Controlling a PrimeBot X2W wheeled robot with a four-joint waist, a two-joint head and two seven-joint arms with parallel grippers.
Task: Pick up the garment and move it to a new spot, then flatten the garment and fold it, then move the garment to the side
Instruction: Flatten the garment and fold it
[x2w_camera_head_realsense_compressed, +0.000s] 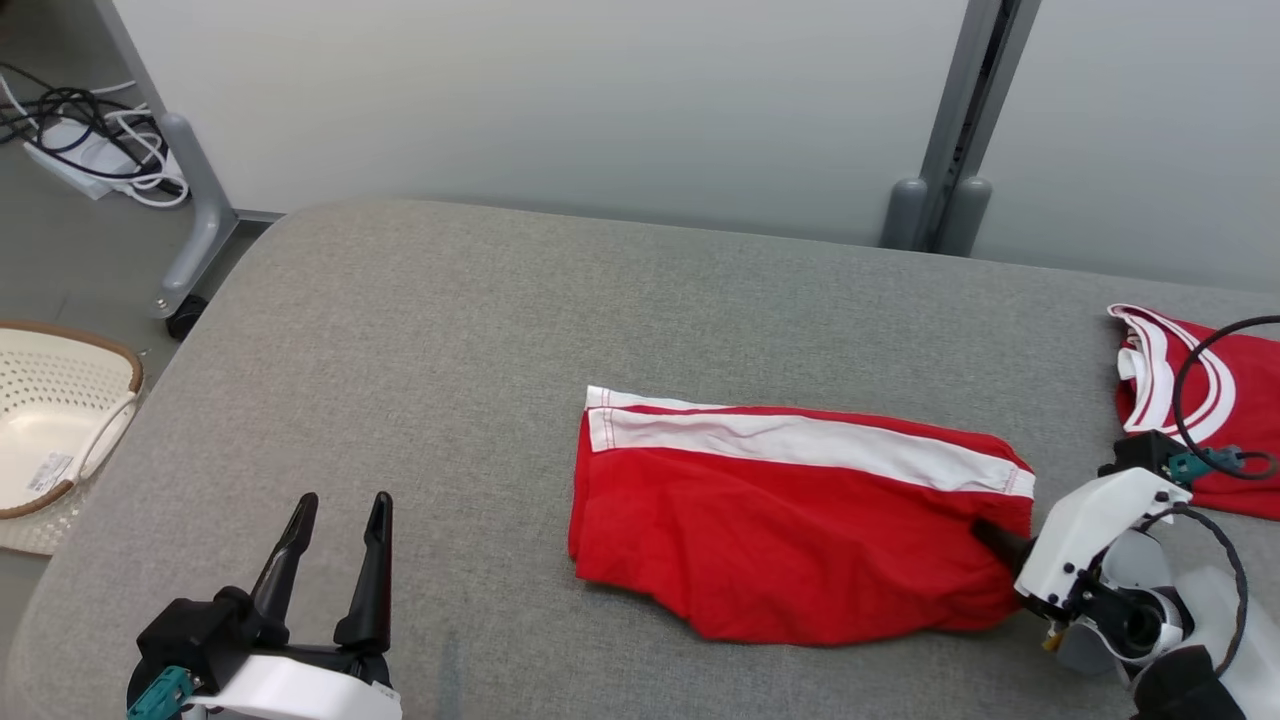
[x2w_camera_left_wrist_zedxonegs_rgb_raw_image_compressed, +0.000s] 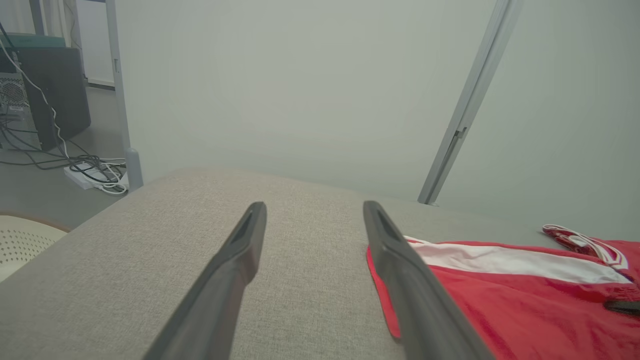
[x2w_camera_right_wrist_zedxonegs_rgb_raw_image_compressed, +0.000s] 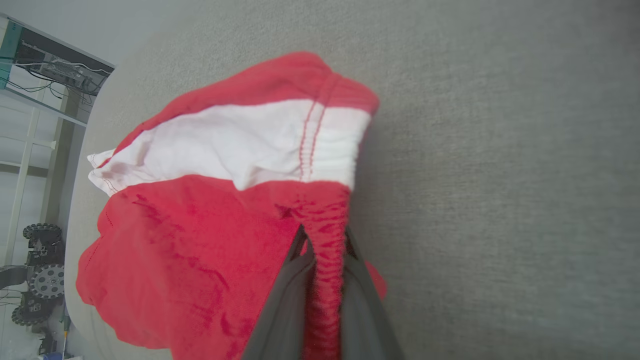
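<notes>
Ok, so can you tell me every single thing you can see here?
table: one, grey, fills the middle.
garment: one, red with white stripe, middle of table.
second garment: one, red and white, table's right edge.
basket: one, cream, floor at left.
cables: a tangle, black and white, floor far left.
left gripper: one, dark fingers, open, table's near left.
right gripper: one, dark fingers, shut on garment's right end.

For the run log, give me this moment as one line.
right gripper: shut on red shorts, gathered edge | left gripper: open, clear of cloth | shorts: lying on grey padded table
</notes>
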